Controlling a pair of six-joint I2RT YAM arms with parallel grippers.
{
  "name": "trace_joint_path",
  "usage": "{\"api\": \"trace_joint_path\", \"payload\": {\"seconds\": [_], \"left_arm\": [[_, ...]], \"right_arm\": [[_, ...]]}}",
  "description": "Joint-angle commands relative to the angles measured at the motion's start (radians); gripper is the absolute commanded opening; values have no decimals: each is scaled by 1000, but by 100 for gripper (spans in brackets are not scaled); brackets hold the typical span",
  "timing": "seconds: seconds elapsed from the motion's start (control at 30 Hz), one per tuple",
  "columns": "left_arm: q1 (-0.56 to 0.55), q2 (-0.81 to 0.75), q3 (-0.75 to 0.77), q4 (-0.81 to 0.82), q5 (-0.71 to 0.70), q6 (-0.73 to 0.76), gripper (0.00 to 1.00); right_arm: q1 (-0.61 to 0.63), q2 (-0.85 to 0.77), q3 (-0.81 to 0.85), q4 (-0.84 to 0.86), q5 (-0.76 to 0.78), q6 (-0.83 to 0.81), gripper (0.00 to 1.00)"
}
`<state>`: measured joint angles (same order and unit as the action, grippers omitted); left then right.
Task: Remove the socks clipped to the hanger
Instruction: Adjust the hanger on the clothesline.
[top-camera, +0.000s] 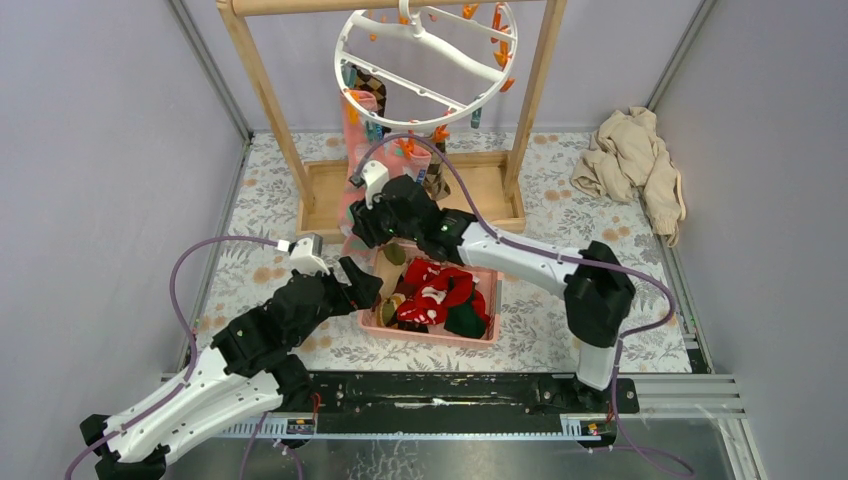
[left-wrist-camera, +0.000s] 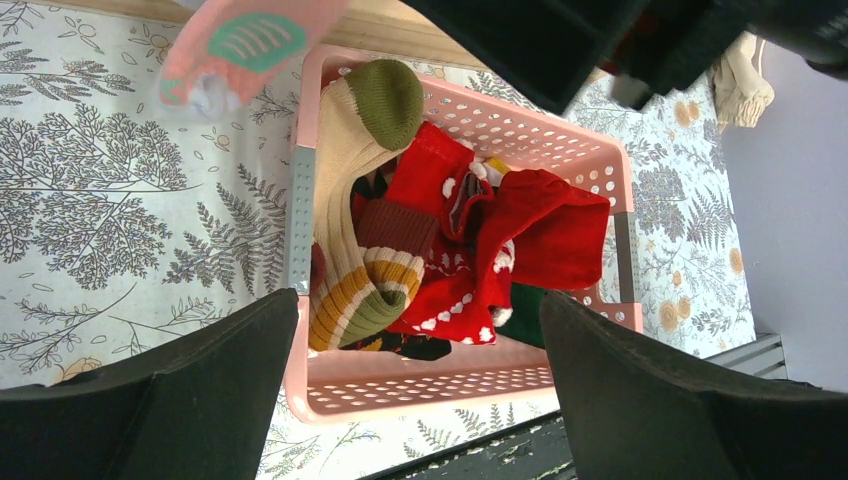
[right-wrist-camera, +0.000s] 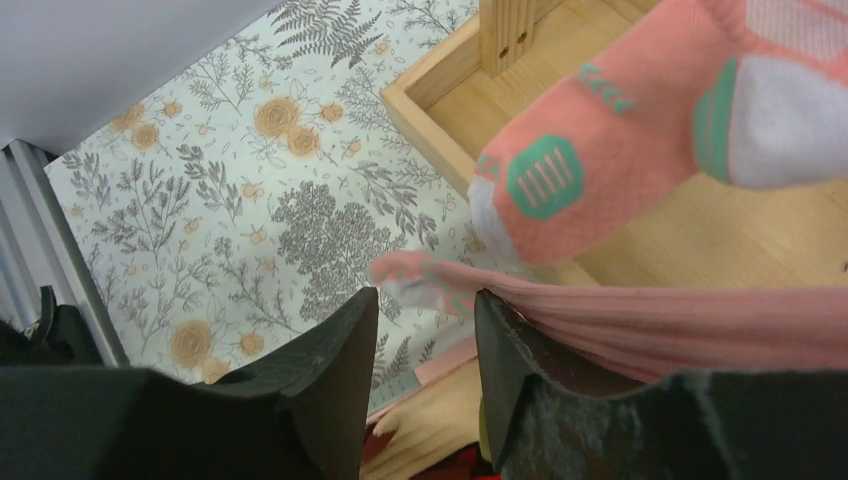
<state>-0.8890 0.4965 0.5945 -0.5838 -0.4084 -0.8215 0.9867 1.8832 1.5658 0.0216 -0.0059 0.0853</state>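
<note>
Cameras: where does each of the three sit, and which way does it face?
Top external: fixed above and behind, looking down at hanger, wooden rack and pink basket; left arm and right arm show.
Left wrist: on the left arm, looking down into the basket; its wide-open jaws frame the bottom.
Right wrist: on the right arm, looking down at a pink sock and the rack base; its parted jaws below.
Shared: basket, in top and left wrist.

hanger (top-camera: 430, 37) top cut off by frame edge, pink sock (left-wrist-camera: 235, 45) blurred and cropped in left wrist view
</note>
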Motion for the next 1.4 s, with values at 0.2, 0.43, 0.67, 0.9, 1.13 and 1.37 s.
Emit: {"api": "trace_joint_path", "payload": {"seconds": [0.2, 0.43, 0.67, 0.9, 1.13, 1.37], "left_arm": [[0, 14, 30, 12, -28, -18, 99], [-1, 32, 30, 30, -21, -15, 99], [1, 60, 37, 55, -11, -6, 99], [-1, 74, 48, 65, -6, 2, 99], [0, 66, 51, 65, 1, 5, 99], [0, 70, 58, 64, 6, 9, 99]], "right_arm": [[12, -296, -225, 145, -64, 38, 55], [12, -519, -435, 174, -60, 60, 59], [10, -750, -593, 145, 114, 60, 64], [-49, -855, -644, 87, 242, 74, 66], [-308, -895, -696, 80, 157, 184, 66], [-546, -818, -708, 160, -21, 262, 63]]}}
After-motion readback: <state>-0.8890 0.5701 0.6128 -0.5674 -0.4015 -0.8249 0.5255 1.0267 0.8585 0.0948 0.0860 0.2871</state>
